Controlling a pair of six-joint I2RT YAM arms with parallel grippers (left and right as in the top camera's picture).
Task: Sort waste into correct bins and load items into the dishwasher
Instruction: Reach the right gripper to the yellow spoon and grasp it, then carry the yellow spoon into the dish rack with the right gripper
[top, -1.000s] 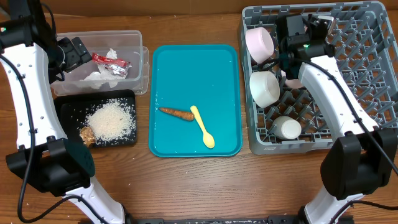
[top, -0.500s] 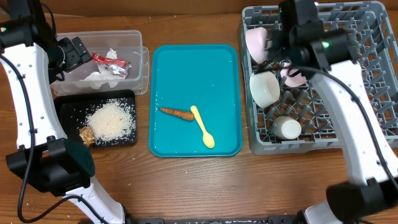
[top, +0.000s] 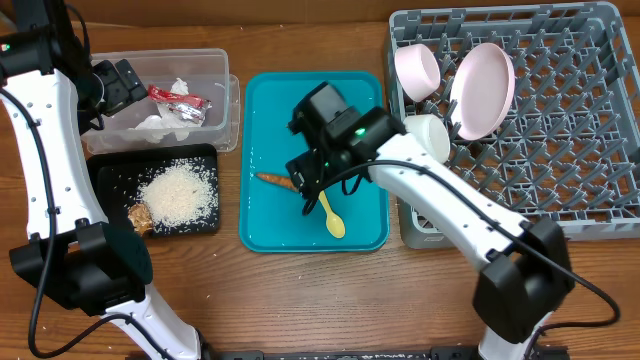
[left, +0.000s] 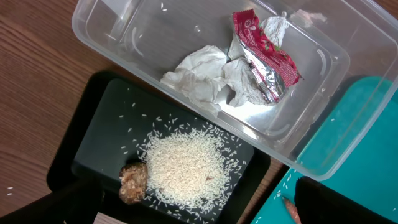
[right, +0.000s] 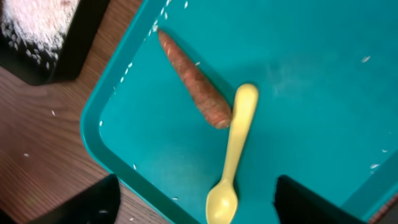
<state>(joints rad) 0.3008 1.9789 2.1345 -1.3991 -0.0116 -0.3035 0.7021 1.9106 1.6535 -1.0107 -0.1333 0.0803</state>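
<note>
Large square grey plastic dish rack (top: 580, 150), far right: holds a pale pink flat plate (top: 482, 88) on edge between pegs, with cups beside it.

Large teal plastic tray (top: 345, 110), centre: the two things not yet sorted lie on it, toward its near side.

Clear rectangular plastic tub (top: 215, 60), far left, and shallow black rectangular tray (top: 110, 170) just near of it already hold waste.

Orange-brown carrot-like stick (right: 194, 88): tapered, its thick end touching the spoon's handle. Looks firm and slightly rough, so probably grips well. Best held across the middle, clear of the spoon.

Slim yellow plastic spoon (right: 236, 143): lies flat with the bowl toward the near rim. Judged light, stiff and smooth. On a slick tray it may skate or flip under a pinch, so take the handle mid-length, across its narrow width.

Right gripper (right: 196, 190) hangs over the pair, fingers spread wide, nothing held.

Left gripper (left: 196, 199) hangs over the tub and black tray, fingers apart and empty.
</note>
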